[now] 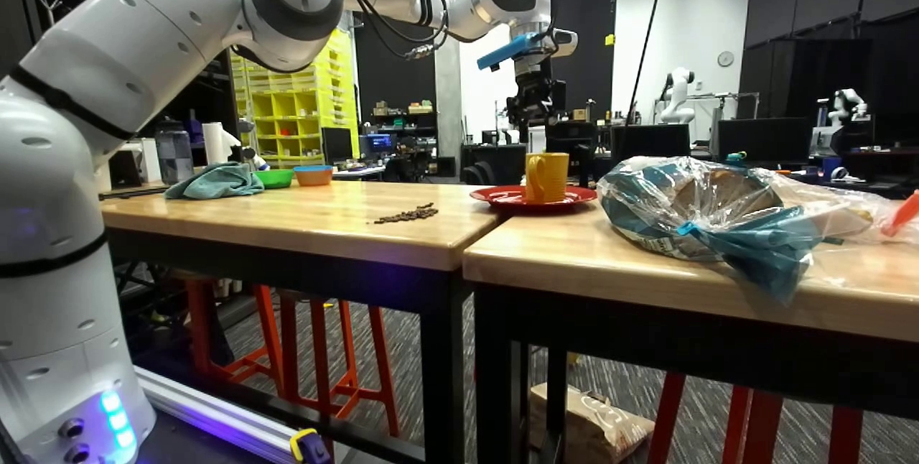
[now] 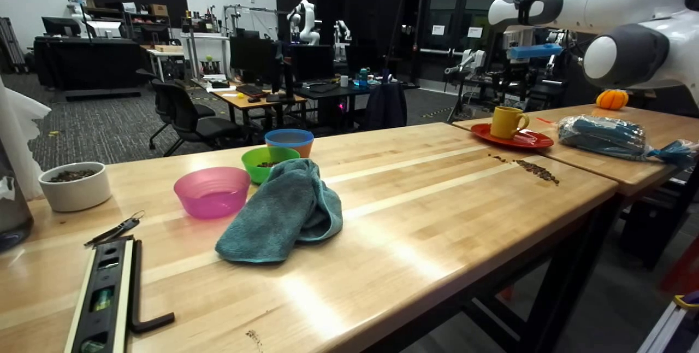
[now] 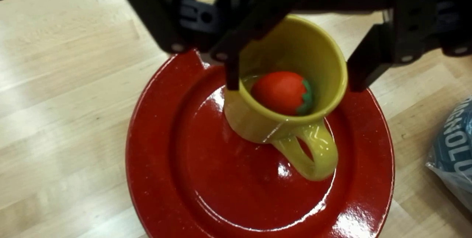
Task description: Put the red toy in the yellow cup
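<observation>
Holding brown bits (image 2: 72,175), a white bowl (image 2: 76,194) and a green bowl (image 2: 253,170) sit near in an exterior view. Farther, a yellow cup (image 2: 503,123) on a red plate (image 2: 532,140) contains the red toy (image 3: 278,92), long axis roughly crosswise, green end rightward in the wrist view; the gripper (image 3: 295,83) hangs above, spread wide.

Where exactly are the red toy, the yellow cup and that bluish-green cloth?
Red toy (image 3: 278,92): wrist view, on its rounded red side.
Yellow cup (image 2: 504,123): in an exterior view, on its outer wall.
Bluish-green cloth (image 2: 277,215): in an exterior view, on its broad flap.
</observation>
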Tool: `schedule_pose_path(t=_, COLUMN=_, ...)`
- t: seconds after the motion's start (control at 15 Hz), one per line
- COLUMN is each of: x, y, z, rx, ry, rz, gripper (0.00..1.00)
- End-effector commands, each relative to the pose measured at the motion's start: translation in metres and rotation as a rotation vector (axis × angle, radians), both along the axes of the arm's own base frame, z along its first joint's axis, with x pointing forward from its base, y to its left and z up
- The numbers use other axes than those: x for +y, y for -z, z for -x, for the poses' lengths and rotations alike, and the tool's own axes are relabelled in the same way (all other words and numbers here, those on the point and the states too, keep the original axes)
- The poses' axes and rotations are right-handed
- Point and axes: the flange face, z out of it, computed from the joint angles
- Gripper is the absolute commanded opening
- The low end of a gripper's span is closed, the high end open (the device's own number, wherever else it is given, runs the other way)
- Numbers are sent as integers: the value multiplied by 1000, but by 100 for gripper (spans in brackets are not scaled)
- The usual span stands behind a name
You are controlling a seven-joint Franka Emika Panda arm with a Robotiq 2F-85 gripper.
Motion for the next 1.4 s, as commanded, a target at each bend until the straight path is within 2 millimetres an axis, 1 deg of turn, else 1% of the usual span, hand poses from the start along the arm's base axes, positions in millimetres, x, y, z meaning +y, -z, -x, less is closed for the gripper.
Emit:
schedule_pose_path(t=0.0, x=-3, y=-7, z=2, rx=-5, ry=26, rz=-8, gripper=100)
schedule_pose_path(t=0.2, x=3, y=-14, z=2, rx=-14, ry=14, rz=-19, gripper=100)
schedule_pose_path(t=0.53, x=30, y=-34, z=-3, rx=-46, ry=-45, rz=-42, gripper=100)
schedule_pose_path(t=1.07, x=88, y=-60, z=-16, rx=-77, ry=-159, rz=-61, gripper=100)
schedule_pose_path(t=1.33, x=125, y=-63, z=-20, rx=-71, ry=-212, rz=-83, gripper=100)
